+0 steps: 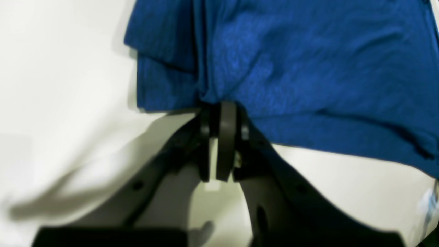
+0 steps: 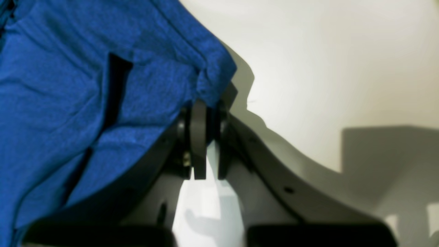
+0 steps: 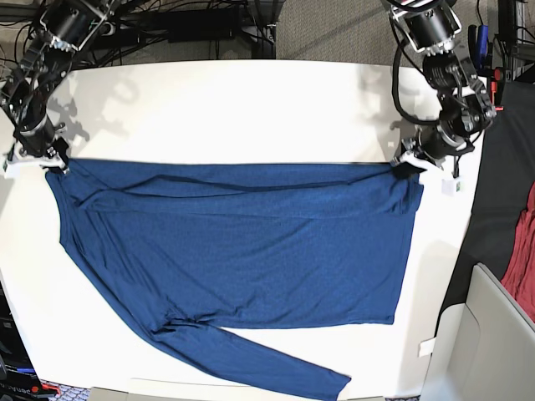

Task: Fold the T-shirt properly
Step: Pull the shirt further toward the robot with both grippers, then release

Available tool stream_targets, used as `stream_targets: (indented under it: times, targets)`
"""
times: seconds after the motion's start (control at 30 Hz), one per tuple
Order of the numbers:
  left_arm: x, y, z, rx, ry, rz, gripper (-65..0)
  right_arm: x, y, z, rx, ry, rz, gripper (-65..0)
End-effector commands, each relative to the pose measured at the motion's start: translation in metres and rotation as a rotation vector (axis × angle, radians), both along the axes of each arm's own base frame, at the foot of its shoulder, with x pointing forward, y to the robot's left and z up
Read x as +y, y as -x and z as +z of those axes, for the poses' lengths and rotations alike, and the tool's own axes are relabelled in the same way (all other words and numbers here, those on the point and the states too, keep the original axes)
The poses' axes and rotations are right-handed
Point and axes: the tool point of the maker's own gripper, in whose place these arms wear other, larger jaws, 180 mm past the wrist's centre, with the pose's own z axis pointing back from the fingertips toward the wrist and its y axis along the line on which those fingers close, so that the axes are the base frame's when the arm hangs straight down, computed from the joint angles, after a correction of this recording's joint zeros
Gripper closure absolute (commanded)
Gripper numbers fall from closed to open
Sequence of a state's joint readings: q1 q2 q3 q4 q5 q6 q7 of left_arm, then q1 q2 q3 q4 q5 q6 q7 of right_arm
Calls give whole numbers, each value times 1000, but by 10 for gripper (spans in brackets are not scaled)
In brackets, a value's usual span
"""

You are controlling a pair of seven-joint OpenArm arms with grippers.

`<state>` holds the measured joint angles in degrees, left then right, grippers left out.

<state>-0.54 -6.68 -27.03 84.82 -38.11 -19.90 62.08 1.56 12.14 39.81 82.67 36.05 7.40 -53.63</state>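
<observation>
both end effectors, left (image 1: 223, 113) and right (image 2: 202, 109), pinch the t-shirt (image 3: 251, 242) edge; maroon cloth (image 3: 522, 259) well apart

T-shirt (image 3: 242, 242) spread flat across table (image 3: 251, 109), far strip folded over. Right gripper (image 3: 52, 160) at its far corner on base view's left, left gripper (image 3: 407, 164) at opposite far corner.
</observation>
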Motion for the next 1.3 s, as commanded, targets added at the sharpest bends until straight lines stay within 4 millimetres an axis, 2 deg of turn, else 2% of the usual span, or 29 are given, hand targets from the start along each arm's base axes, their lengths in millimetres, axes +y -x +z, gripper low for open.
stream_targets:
  times: [0.0, 0.2, 0.3, 0.5, 0.6, 0.83, 0.97, 1.17, 1.27]
  targets:
    - [6, -8, 16, -54, -19, -1, -2, -7, -5, 15, -34, 34, 2, -18]
    - [9, 5, 33, -87, -85, -18, -2, -12, 18, 24, -27, 92, 7, -18]
    - [11, 11, 39, -98, -115, -26, -2, -13, 33, 22, -35, 59, -17, -18]
    - [17, 33, 44, -85, -177, -46, -2, -21, 66, 15, -30, 6, -65, -18]
    - [17, 46, 42, -68, -193, -56, -2, -21, 77, 21, -30, 18, -63, -19]
    - [14, 75, 39, -26, -223, -79, -2, -17, 88, 34, -27, 69, -32, -19]
    - [15, 89, 32, 6, -225, -83, -2, -17, 101, 33, -14, 74, -50, -19]
    - [14, 103, 25, 39, -222, -85, -2, -17, 111, 39, -6, 98, -44, -19]
    - [12, 108, 28, 41, -232, -93, -2, -16, 113, 39, -1, 101, -43, -19]
